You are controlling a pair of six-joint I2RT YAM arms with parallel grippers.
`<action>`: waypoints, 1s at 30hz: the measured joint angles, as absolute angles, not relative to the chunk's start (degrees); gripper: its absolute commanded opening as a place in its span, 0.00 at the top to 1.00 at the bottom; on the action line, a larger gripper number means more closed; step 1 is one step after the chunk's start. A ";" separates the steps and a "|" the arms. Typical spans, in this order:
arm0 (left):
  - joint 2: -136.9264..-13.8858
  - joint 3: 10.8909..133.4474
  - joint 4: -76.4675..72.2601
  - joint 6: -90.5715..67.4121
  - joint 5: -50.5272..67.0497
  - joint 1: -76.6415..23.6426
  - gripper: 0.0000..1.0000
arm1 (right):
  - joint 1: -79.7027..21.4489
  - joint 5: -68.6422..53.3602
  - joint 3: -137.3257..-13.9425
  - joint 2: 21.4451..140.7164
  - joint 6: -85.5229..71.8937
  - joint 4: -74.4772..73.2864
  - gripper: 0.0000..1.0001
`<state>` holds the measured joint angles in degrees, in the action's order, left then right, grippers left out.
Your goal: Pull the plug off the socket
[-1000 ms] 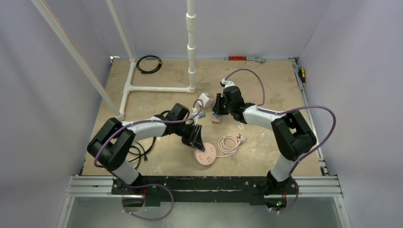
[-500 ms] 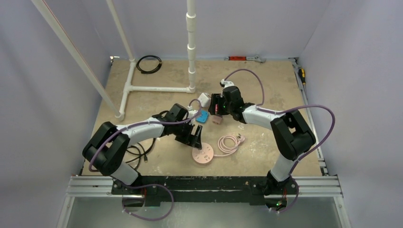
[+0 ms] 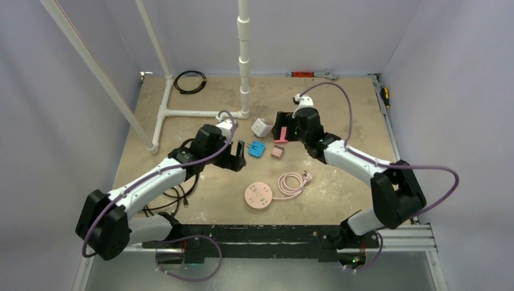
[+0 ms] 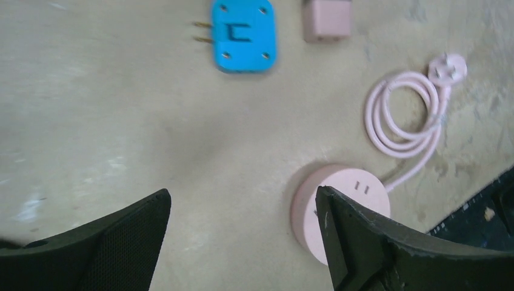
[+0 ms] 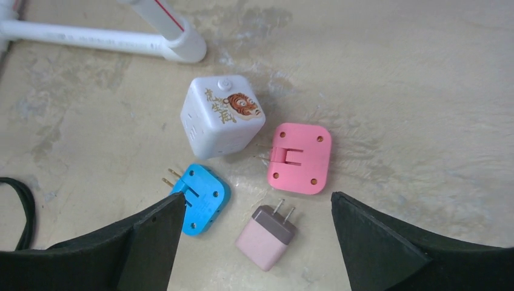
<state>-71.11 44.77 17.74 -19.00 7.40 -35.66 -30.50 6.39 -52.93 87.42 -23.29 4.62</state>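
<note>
socket (image 3: 260,196): lying flat on the counter (image 3: 339,109), at 7 o'clock from the small pink plug (image 3: 276,152), sitting apart from it.
left tool (image 4: 241,206): gaping wide, holding nothing.
right tool (image 5: 257,203): gaping wide, holding nothing.

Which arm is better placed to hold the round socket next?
Left, probably. The left end effector, open, hangs nearer the socket, which shows in its wrist view; the right end effector sits farther, over the loose plugs.

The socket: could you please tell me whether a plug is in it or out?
Out. The socket shows only bare slots on its face; the blue plug and small pink plug lie apart from it.
</note>
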 measured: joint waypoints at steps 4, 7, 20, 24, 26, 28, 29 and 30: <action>-64.97 44.73 17.76 -19.99 2.02 -30.72 0.07 | -28.91 7.31 -49.45 79.72 -22.81 4.05 0.01; -59.83 44.66 17.58 -20.60 -1.15 -25.63 0.06 | -25.91 8.05 -46.17 72.62 -22.63 3.25 0.01; -46.30 44.95 17.43 -16.78 -12.29 -19.90 0.06 | -20.86 16.14 -39.97 41.67 -16.86 0.21 0.02; -42.28 45.08 16.45 -14.04 -12.43 -19.90 0.06 | -20.86 16.58 -36.34 34.74 -12.62 4.84 0.02; -39.53 45.06 15.86 -12.80 -12.43 -19.90 0.05 | -20.86 16.38 -33.61 31.38 -11.00 6.63 0.02; -36.53 44.99 15.16 -11.90 -12.91 -19.90 0.04 | -20.86 15.94 -31.57 29.04 -9.87 8.10 0.02; -35.53 44.95 14.96 -11.40 -13.41 -19.90 0.03 | -20.86 15.84 -30.81 28.21 -9.41 8.45 0.02; -34.22 44.80 14.59 -11.14 -14.04 -19.90 0.03 | -20.86 15.77 -30.41 27.64 -9.08 8.64 0.02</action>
